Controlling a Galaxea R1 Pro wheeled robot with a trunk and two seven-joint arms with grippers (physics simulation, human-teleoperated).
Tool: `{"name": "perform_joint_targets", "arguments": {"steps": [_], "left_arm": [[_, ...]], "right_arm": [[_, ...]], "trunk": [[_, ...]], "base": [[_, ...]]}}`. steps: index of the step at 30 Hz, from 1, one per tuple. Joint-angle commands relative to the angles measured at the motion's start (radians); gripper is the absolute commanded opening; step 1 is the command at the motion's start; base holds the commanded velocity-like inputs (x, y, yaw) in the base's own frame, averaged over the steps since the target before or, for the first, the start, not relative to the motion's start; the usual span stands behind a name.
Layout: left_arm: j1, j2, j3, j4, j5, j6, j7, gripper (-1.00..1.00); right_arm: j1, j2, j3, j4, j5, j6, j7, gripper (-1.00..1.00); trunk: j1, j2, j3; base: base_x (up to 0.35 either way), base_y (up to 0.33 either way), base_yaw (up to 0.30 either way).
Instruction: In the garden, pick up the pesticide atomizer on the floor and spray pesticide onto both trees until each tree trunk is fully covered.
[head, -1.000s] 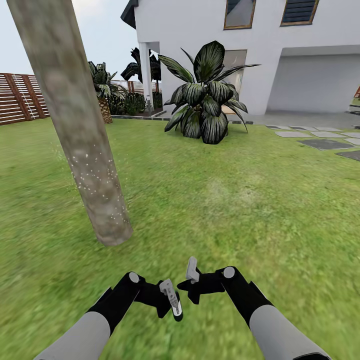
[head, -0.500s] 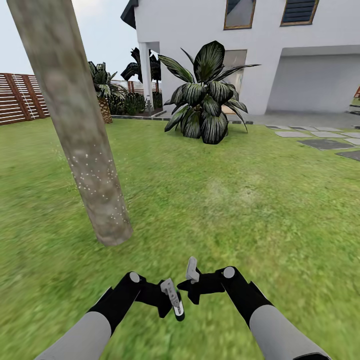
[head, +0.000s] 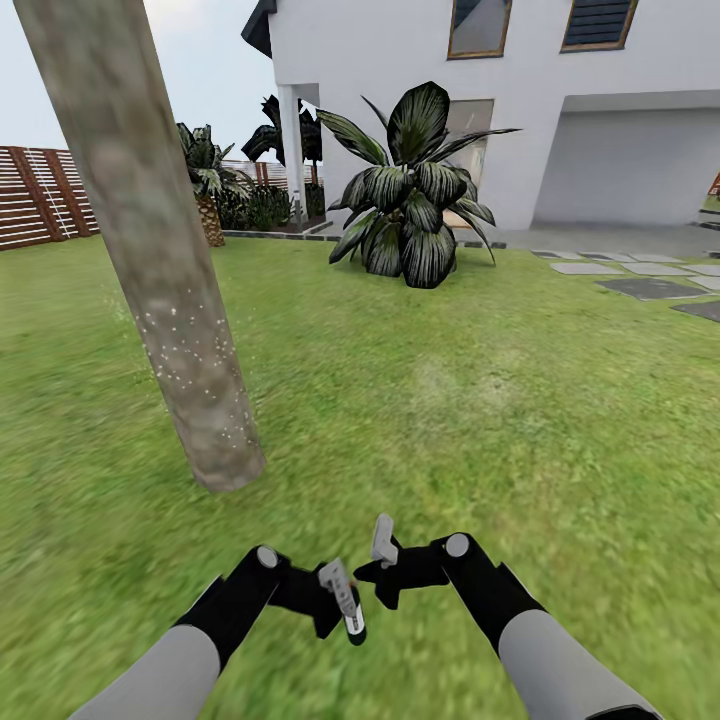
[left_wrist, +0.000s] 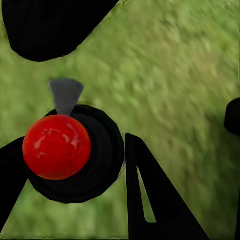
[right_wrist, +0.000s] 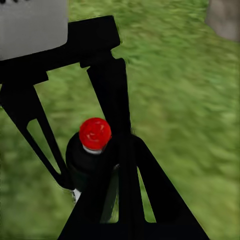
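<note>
The left gripper (head: 350, 612) had its jaws pinching the black, red-capped atomizer (left_wrist: 70, 150) low over the grass (head: 480, 400); the right gripper's (head: 383, 560) jaws I cannot tell. The speckled tree trunk (head: 170, 290) stood at ten o'clock
</note>
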Motion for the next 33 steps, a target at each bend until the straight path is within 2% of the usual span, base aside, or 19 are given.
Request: {"name": "perform_joint_targets", "arguments": {"steps": [1, 3, 6, 10, 12, 15, 16, 19, 21, 22, 24, 25, 26, 27, 28, 29, 30, 31, 33], "left_arm": [[0.002, 0.005, 0.000, 0.003, -0.001, -0.001, 0.001, -1.00], [0.007, 0.028, -0.002, 0.010, -0.005, -0.002, 0.004, -1.00], [0.010, 0.099, -0.004, 0.014, -0.007, -0.003, 0.005, -1.00], [0.012, 0.202, -0.003, 0.018, -0.069, -0.005, 0.007, -1.00], [0.020, 0.257, -0.003, 0.038, -0.083, -0.007, 0.008, -1.00], [0.030, 0.291, -0.002, 0.095, -0.089, -0.006, 0.037, -1.00], [0.031, 0.295, 0.001, 0.116, -0.088, -0.005, 0.074, -1.00], [0.032, 0.290, 0.012, 0.187, -0.065, -0.003, 0.273, -1.00], [0.032, 0.281, 0.025, 0.240, -0.015, -0.003, 0.379, -1.00], [0.032, 0.275, 0.038, 0.271, 0.047, -0.005, 0.451, -1.00], [0.032, 0.271, 0.048, 0.320, 0.182, -0.023, 0.556, -1.00], [0.032, 0.269, 0.050, 0.349, 0.288, -0.064, 0.612, -1.00], [0.033, 0.266, 0.051, 0.379, 0.384, -0.116, 0.657, -1.00], [0.036, 0.260, 0.052, 0.414, 0.467, -0.170, 0.696, -1.00], [0.042, 0.256, 0.052, 0.434, 0.506, -0.198, 0.715, -1.00], [0.071, 0.243, 0.052, 0.457, 0.555, -0.235, 0.748, -1.00], [0.088, 0.240, 0.052, 0.461, 0.569, -0.245, 0.766, -1.00], [0.111, 0.237, 0.054, 0.465, 0.584, -0.260, 0.806, -1.00], [0.151, 0.234, 0.056, 0.471, 0.617, -0.325, 0.871, -1.00]], "right_arm": [[0.000, 0.000, 0.012, -0.001, 0.000, 0.000, 0.000, -1.00], [0.000, 0.000, 0.037, -0.001, 0.000, 0.000, 0.000, -1.00], [0.000, 0.000, 0.047, -0.002, 0.000, 0.000, 0.000, -1.00], [0.000, -0.001, 0.049, 0.000, 0.000, 0.000, 0.000, -1.00], [0.000, -0.002, 0.050, 0.005, 0.000, -0.001, -0.001, -1.00], [0.000, -0.010, 0.047, 0.010, 0.000, -0.002, -0.003, -1.00], [0.000, -0.014, 0.046, 0.011, 0.000, -0.003, -0.004, 1.00], [0.002, -0.047, 0.042, 0.026, -0.004, -0.004, -0.010, 1.00], [0.004, -0.057, 0.041, 0.038, -0.006, -0.005, -0.018, 1.00], [0.005, -0.066, 0.041, 0.065, -0.006, -0.005, -0.057, 1.00], [0.006, -0.083, 0.037, 0.138, -0.009, -0.007, -0.169, 1.00], [0.007, -0.094, 0.009, 0.205, -0.012, -0.009, -0.260, 1.00], [0.007, -0.100, -0.045, 0.273, -0.025, -0.014, -0.345, 1.00], [0.009, -0.104, -0.120, 0.335, -0.044, -0.032, -0.431, 1.00], [0.013, -0.107, -0.166, 0.365, -0.055, -0.052, -0.482, 1.00], [0.042, -0.125, -0.238, 0.407, -0.067, -0.136, -0.600, 1.00], [0.065, -0.132, -0.258, 0.418, -0.071, -0.184, -0.656, 1.00], [0.110, -0.138, -0.275, 0.427, -0.074, -0.266, -0.748, 1.00], [0.181, -0.140, -0.287, 0.434, -0.077, -0.387, -0.888, 1.00]], "trunk": [[0.000, 0.000, 0.000], [0.000, 0.000, 0.000], [0.000, 0.000, 0.000], [0.000, 0.000, 0.000], [0.000, 0.000, 0.000], [0.000, 0.000, 0.000], [0.000, 0.000, 0.000], [0.000, 0.000, 0.000], [0.000, 0.000, 0.000], [0.000, 0.000, 0.000], [0.000, 0.000, 0.000], [0.000, 0.000, 0.000], [0.000, 0.000, 0.000], [0.000, 0.000, 0.000], [0.000, 0.000, 0.000], [0.000, 0.000, 0.000], [0.000, 0.000, 0.000], [0.000, 0.000, 0.000], [0.000, 0.000, 0.000]], "base": [[0.000, 0.000, 0.000], [0.000, 0.000, 0.000], [0.000, 0.000, 0.000], [0.000, 0.000, 0.000], [0.000, 0.000, 0.000], [0.000, 0.000, 0.000], [0.000, 0.000, 0.000], [0.000, 0.000, 0.000], [0.000, 0.000, 0.000], [0.000, 0.000, 0.000], [0.000, 0.000, 0.000], [0.000, 0.000, 0.000], [0.000, 0.000, 0.000], [0.000, 0.000, 0.000], [0.000, 0.000, 0.000], [0.000, 0.000, 0.000], [0.000, 0.000, 0.000], [0.000, 0.000, 0.000], [0.000, 0.000, 0.000]]}}
